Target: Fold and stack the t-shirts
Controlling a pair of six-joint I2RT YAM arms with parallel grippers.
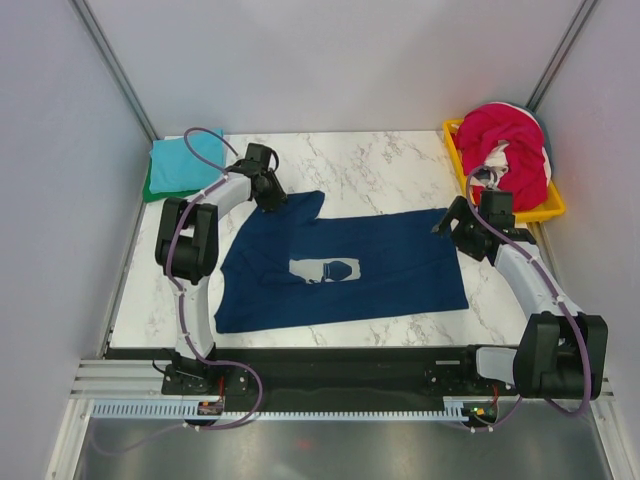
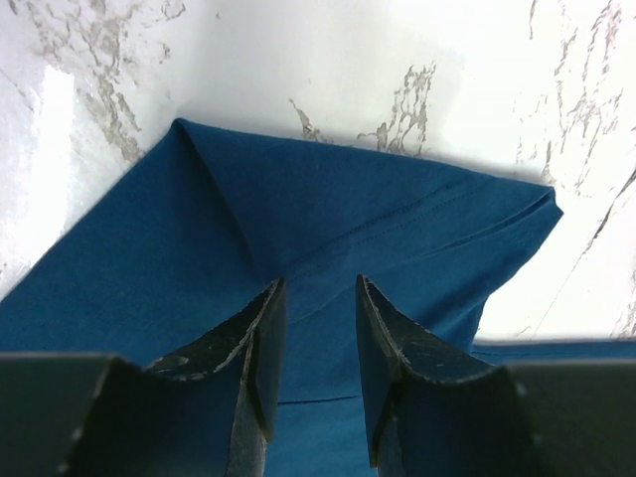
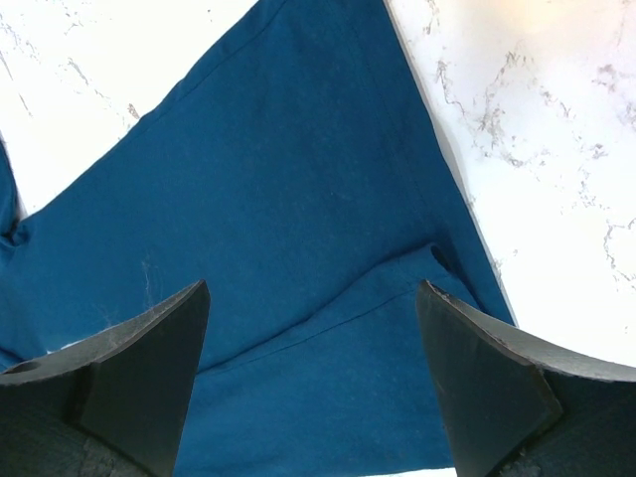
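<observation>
A navy blue t-shirt [image 1: 380, 275] with a small pale chest print [image 1: 327, 270] lies spread flat in the middle of the marble table. My left gripper [image 1: 271, 197] hovers over its far left sleeve [image 2: 328, 199], jaws a little apart with nothing between them [image 2: 318, 283]. My right gripper [image 1: 450, 222] is over the shirt's far right corner [image 3: 278, 179], jaws wide open and empty [image 3: 313, 288]. A folded teal t-shirt [image 1: 188, 158] lies on a green one [image 1: 150, 188] at the back left. Magenta-red [image 1: 505, 135] and white [image 1: 497, 160] t-shirts are heaped at the back right.
A yellow plastic tray [image 1: 548, 210] at the back right holds the heaped shirts. Grey walls close in the table at the back and on both sides. Bare marble [image 1: 370, 165] shows behind the navy shirt.
</observation>
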